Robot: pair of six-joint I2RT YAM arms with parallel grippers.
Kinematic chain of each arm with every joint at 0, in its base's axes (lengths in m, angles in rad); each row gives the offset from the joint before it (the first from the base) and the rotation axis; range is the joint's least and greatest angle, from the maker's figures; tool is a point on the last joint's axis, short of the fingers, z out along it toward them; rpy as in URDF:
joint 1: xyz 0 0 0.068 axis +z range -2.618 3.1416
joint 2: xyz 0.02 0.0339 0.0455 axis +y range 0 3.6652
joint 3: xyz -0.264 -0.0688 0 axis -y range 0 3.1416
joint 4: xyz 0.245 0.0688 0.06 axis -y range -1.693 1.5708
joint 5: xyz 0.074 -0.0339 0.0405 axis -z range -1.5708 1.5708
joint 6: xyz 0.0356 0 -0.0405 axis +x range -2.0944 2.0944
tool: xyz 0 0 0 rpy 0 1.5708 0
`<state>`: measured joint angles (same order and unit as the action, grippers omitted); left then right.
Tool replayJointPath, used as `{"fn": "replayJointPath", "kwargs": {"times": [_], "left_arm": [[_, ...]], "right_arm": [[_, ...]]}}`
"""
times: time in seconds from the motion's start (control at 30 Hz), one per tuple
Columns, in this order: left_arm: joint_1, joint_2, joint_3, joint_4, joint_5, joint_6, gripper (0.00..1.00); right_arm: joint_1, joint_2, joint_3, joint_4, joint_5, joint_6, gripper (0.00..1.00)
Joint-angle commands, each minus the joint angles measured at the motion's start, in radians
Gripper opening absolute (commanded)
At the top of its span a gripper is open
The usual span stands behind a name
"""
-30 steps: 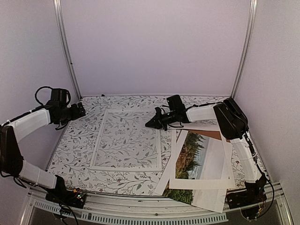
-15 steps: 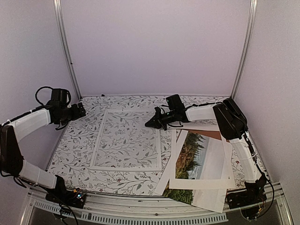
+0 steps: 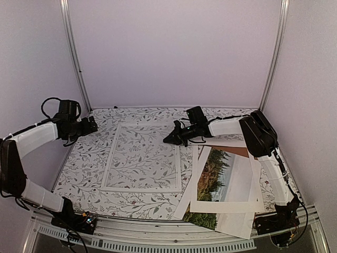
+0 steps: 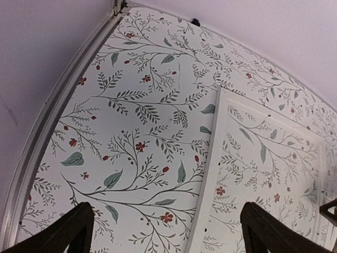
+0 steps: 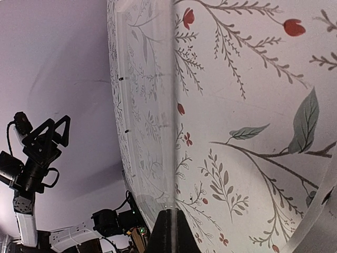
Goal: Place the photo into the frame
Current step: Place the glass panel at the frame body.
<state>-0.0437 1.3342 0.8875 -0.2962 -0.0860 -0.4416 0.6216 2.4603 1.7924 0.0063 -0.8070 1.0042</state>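
Plain lilac walls (image 3: 174,52) fill the upper picture, silver posts (image 3: 75,52) at both back corners, a floral-patterned desk (image 3: 84,163) below.

Left arm (image 3: 32,138): bent at the elbow, forearm raised and reaching right.
Left tool (image 3: 92,125): jaws spread wide, nothing between them.
Right arm (image 3: 261,138): folded at the elbow, forearm stretched leftward.
Right tool (image 3: 167,139): jaws pressed together, tip angled down-left.

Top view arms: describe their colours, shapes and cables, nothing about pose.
The left arm and right arm have white-covered links between chunky black joints, with thin black cables looping along them. The left gripper and right gripper are black; the left wrist view shows flat, tapering black fingers.
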Motion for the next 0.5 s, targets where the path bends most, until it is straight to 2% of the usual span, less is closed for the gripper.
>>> {"fn": "replayJointPath", "kwargs": {"times": [0.0, 0.47], "left_arm": [[-0.013, 0.015, 0.004, 0.010, 0.007, 0.007, 1.00], [-0.017, 0.015, 0.004, 0.009, 0.005, 0.008, 1.00]], "right_arm": [[0.003, 0.018, 0.036, -0.006, 0.025, -0.027, 0.00], [0.001, 0.029, 0.059, -0.054, 0.037, -0.047, 0.00]]}}
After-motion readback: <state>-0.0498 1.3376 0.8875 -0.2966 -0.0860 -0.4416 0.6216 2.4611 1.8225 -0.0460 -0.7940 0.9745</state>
